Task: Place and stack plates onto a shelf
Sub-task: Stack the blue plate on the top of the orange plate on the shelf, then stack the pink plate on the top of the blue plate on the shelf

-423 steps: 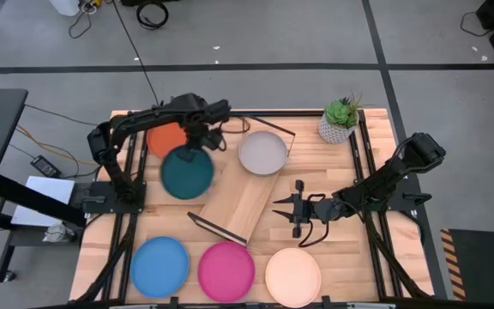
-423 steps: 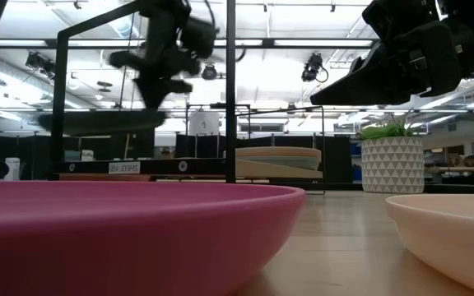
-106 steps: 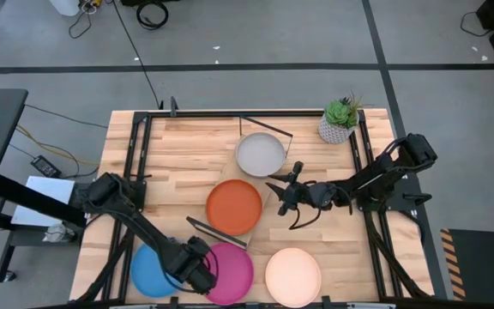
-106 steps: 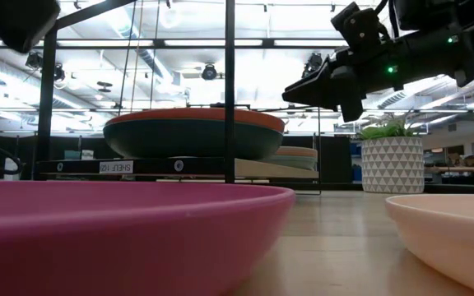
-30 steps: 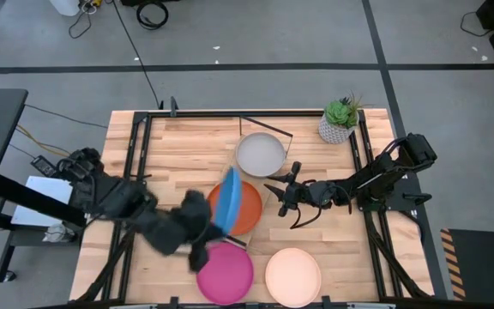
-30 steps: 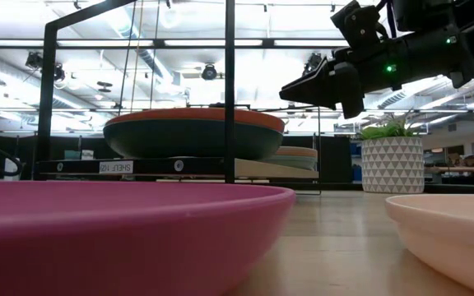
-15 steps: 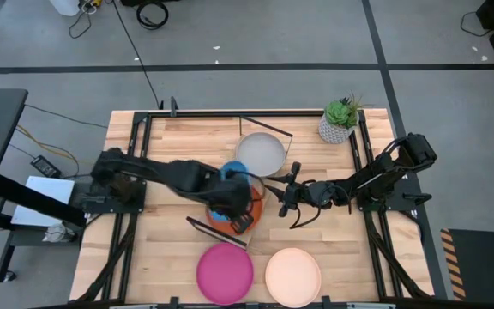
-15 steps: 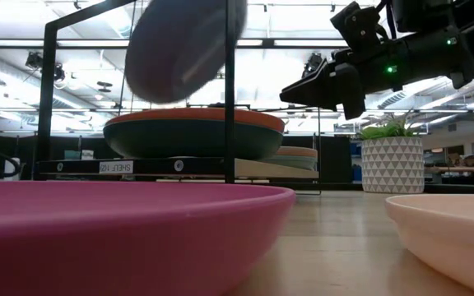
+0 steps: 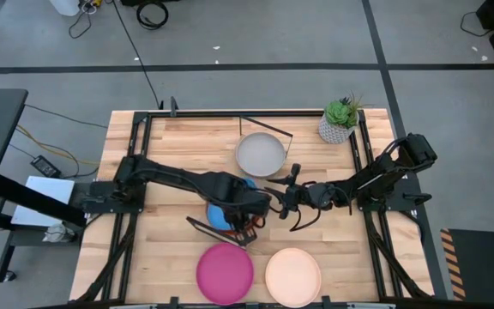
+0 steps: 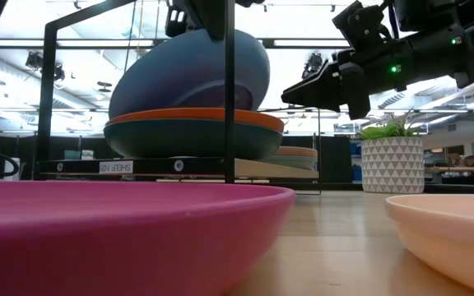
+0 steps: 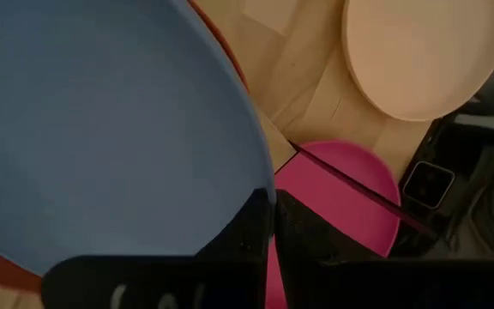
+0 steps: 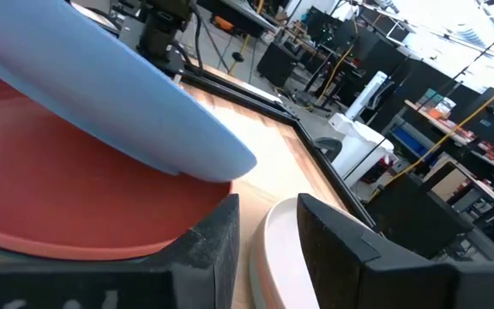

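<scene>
My left gripper (image 9: 249,212) is over the near end of the shelf (image 10: 138,167), shut on the bright blue plate (image 10: 189,72). This plate is tilted above the orange plate (image 10: 194,117), which lies on the dark teal plate (image 10: 189,140). At the shelf's far end, the grey plate (image 9: 262,154) tops another stack. The magenta plate (image 9: 225,272) and the cream plate (image 9: 293,276) lie on the table near its near edge. My right gripper (image 9: 273,202) hangs open in the air just right of the shelf, touching nothing. My left gripper pinches the bright blue plate's rim (image 11: 262,190) on the plate's near side, one finger (image 11: 251,225) over the rim and the other under it. It comes slanting down from above. The plate is tilted, its far edge down on the orange plate and its near side raised.
A potted plant (image 9: 340,120) stands at the table's far right corner. Black wire frames (image 10: 230,90) rise at both shelf ends. Bare wood lies along the table's left side and far left corner.
My left gripper has swung the bright blue plate from the table's near-left corner to over the orange plate. The plate has tipped from steeply on edge to a shallower slant, its far edge now on the orange plate.
</scene>
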{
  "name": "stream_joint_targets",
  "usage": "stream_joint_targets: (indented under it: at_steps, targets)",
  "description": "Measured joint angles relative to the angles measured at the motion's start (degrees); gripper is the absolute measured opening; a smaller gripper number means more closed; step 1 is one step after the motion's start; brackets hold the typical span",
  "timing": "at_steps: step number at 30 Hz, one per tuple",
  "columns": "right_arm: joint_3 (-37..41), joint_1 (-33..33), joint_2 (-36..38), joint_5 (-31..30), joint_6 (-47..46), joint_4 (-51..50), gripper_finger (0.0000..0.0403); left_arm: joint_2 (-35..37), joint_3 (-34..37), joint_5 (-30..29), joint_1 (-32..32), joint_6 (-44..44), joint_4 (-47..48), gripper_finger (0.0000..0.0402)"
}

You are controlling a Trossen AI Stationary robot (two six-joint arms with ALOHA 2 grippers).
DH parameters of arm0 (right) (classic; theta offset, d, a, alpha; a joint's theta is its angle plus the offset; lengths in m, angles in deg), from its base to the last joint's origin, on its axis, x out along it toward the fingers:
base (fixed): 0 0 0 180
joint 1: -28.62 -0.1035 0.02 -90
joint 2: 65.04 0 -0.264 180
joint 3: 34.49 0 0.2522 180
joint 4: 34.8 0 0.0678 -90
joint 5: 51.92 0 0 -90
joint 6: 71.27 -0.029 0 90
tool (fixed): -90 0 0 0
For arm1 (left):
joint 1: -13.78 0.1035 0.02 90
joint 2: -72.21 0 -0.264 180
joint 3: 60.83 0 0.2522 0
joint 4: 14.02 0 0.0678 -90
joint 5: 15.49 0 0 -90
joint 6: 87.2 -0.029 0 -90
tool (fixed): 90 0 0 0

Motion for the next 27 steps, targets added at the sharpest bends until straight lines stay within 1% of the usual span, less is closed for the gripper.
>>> stream_joint_targets:
  at_steps: [6,14,18,22,27]
  targets:
    - [0.0,-0.1,0.0,-0.1,-0.1,0.0,0.0125,0.0,0.0,-0.6,-0.7,-1.5,-0.1,0.0021]
    - [0.0,-0.4,0.0,-0.2,-0.1,-0.1,0.0125,0.0,0.0,-1.8,-1.7,-0.3,0.3,0.0081]
    - [0.0,-0.4,0.0,-0.2,-0.1,-0.1,0.0125,0.0,-0.2,-1.8,-1.4,-1.9,0.4,0.0098]
    - [0.0,-0.4,0.0,-0.2,-0.1,-0.1,0.0125,0.1,-3.4,-2.4,-1.4,-5.1,0.3,0.0099]
    - [0.0,-0.4,0.0,-0.2,-0.1,-0.1,0.0125,0.2,-8.5,-7.9,-3.6,-9.2,-0.5,0.0096]
